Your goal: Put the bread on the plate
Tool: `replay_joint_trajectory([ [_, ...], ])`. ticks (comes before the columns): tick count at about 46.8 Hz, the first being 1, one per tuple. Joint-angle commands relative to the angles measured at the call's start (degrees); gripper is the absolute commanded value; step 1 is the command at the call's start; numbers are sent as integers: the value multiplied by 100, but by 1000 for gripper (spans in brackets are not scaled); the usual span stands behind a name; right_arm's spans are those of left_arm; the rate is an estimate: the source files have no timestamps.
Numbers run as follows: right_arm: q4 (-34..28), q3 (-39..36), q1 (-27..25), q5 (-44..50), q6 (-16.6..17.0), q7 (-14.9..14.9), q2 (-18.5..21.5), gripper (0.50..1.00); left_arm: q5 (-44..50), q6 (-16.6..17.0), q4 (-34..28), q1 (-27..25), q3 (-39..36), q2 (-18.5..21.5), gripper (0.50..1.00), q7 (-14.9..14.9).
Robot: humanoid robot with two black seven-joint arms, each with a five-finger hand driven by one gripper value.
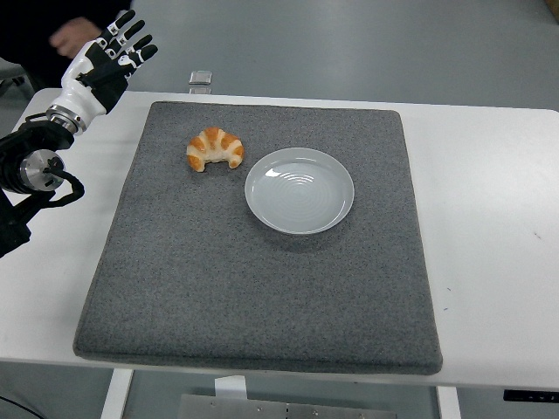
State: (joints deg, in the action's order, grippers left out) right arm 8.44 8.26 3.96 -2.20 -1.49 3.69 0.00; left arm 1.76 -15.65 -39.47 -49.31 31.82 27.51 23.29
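- We see the left hand raised over the tabletop's far left corner, its fingers spread and straight, holding nothing.
- Its white palm and black-tipped fingers point up and away from us, clear of the mat and of everything on it.
- Behind the hand, the black left arm comes in from the left edge and hangs over the tabletop's left side, just off the mat's left edge.
- We cannot find the right hand anywhere in the view.
- The bread, a golden croissant, lies on the mat near its far left part, its curved back toward the far edge and its two tips toward us.
- The plate, white and round, sits on the mat just to the right of the bread and a little nearer to us; the two are close but apart.
- The grey mat covers most of the white tabletop, leaving bare strips on the left, the right and the near edge.
- A small clear object rests at the far edge; we cannot tell what it is.
- At the top left corner, a person's hand shows against dark clothing, behind the robot's fingers.
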Motion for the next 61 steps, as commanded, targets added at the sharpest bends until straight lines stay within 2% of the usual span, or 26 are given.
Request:
replay_joint_trajectory([
  [1, 0, 0, 0, 0, 0, 0, 0, 930, 0, 0, 0, 0, 0, 0, 990, 0],
  [61, 0, 9, 0, 0, 0, -9, 0, 930, 8, 70, 53, -17, 35, 44, 990, 0],
])
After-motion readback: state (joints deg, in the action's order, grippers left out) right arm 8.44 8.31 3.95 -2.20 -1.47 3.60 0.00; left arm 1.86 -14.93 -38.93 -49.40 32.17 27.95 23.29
